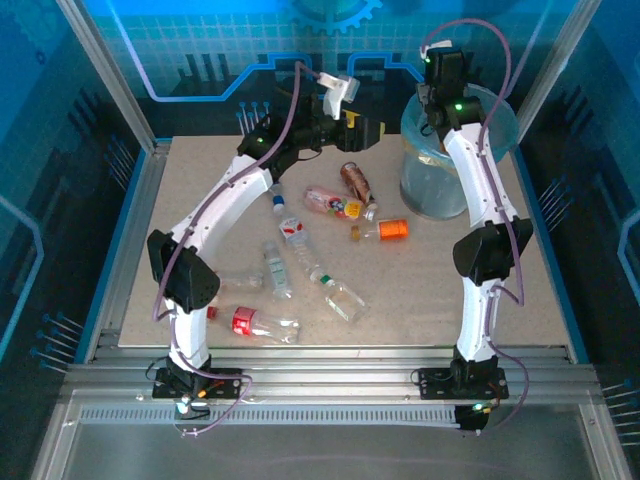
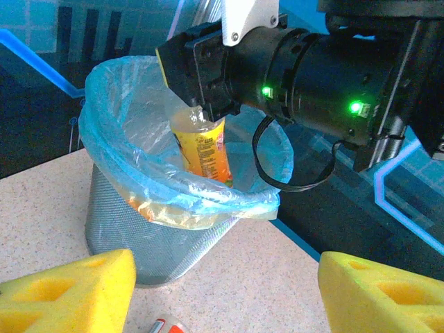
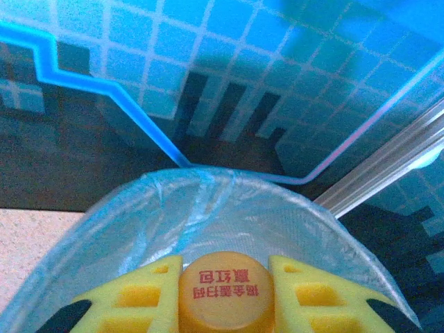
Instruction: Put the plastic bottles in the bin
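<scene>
Right gripper (image 2: 201,104) is clamped on the neck of a clear plastic bottle with orange cap and yellow label (image 2: 205,149), hanging it upright in the mouth of the tall grey bin lined with a blue bag (image 2: 132,243), so letting go should drop it in; left gripper (image 2: 225,298) gapes wide and empty, with more clear plastic bottles (image 1: 330,202) waiting on the speckled beige table (image 1: 420,290)

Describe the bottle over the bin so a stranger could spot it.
Find the blue-lined bin at the table's far right. A yellow-labelled bottle hangs neck-up in its mouth, held by the right gripper. The bottles on the table all lie flat.
</scene>
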